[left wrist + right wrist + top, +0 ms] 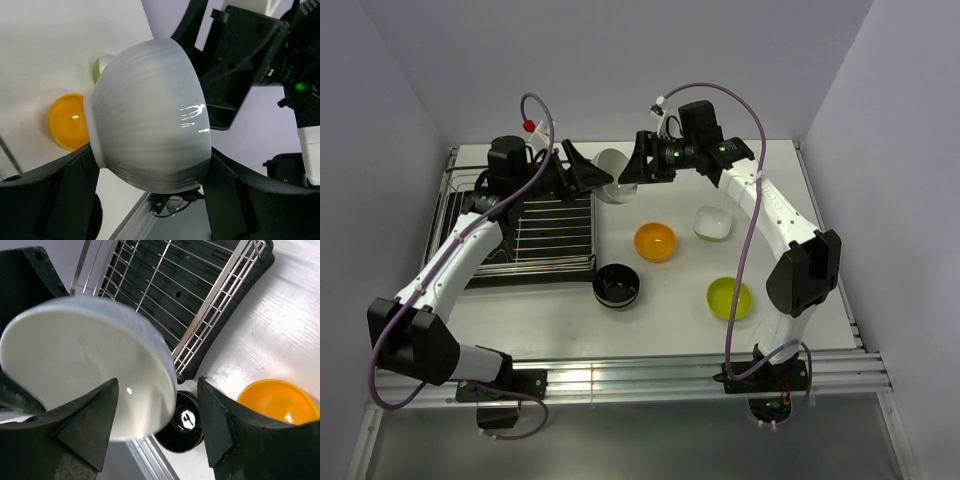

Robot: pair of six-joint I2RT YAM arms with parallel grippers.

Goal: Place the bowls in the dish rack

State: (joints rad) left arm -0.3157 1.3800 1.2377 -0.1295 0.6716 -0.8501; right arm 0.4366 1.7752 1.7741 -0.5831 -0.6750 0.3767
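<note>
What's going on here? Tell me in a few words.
The two arms meet above the table, beside the dish rack, with a white bowl between them. The left gripper clamps the bowl by its sides; the right gripper stands open in front of it. An orange bowl, a black bowl, a yellow-green bowl and a second white bowl sit on the table; none shows in the rack.

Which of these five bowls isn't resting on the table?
The raised white bowl beside the dish rack; the other white bowl, orange bowl, lime bowl and black bowl sit on the table.
</note>
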